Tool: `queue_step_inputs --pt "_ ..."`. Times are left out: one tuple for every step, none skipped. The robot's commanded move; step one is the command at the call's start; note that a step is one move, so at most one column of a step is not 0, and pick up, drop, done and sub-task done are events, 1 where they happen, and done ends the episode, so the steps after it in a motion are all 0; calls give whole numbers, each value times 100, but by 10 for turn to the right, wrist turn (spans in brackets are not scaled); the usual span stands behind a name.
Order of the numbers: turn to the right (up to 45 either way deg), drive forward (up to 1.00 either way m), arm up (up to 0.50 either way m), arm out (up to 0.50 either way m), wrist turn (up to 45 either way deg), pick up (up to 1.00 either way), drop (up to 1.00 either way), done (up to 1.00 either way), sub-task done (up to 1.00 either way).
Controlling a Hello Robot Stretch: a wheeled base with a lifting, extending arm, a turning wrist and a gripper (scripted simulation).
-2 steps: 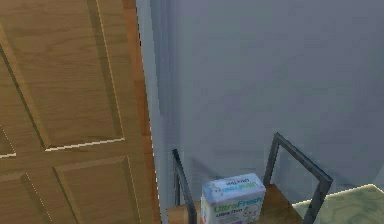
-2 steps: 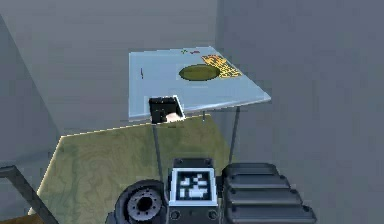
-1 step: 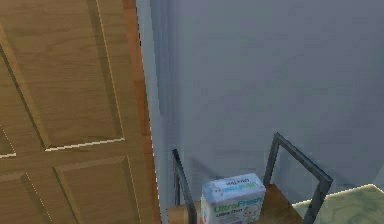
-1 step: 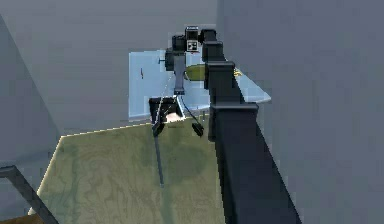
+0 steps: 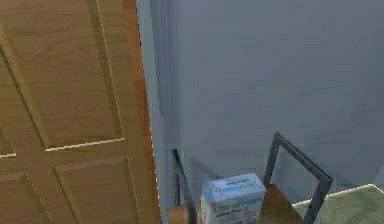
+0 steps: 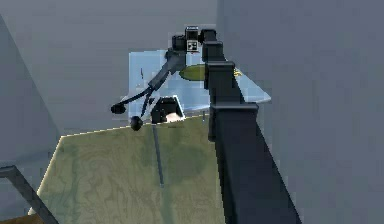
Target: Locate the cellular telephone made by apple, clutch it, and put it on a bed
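1. I see the hand at the far end of the dark arm. Its two thin fingers point down toward the arm side view's left.
2. I cannot tell if the hand has hold of anything, because a small thing sits right by it.
3. That small thing is dark with a pale edge. It may be the phone, but I cannot be sure.
4. It lies just beside the fingertips, toward the arm side view's right, between them and the arm.
5. It sits where the green bench meets a pale blue top. I cannot tell which one it rests on, or which way its long side runs.
6. I think the next move needs the hand lined up with it.
7. In the forward view, a box sits on a chair by a wooden door.
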Motion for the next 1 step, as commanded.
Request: queue_step_inputs --pt "0 0 0 0 450 0 0 0 0"
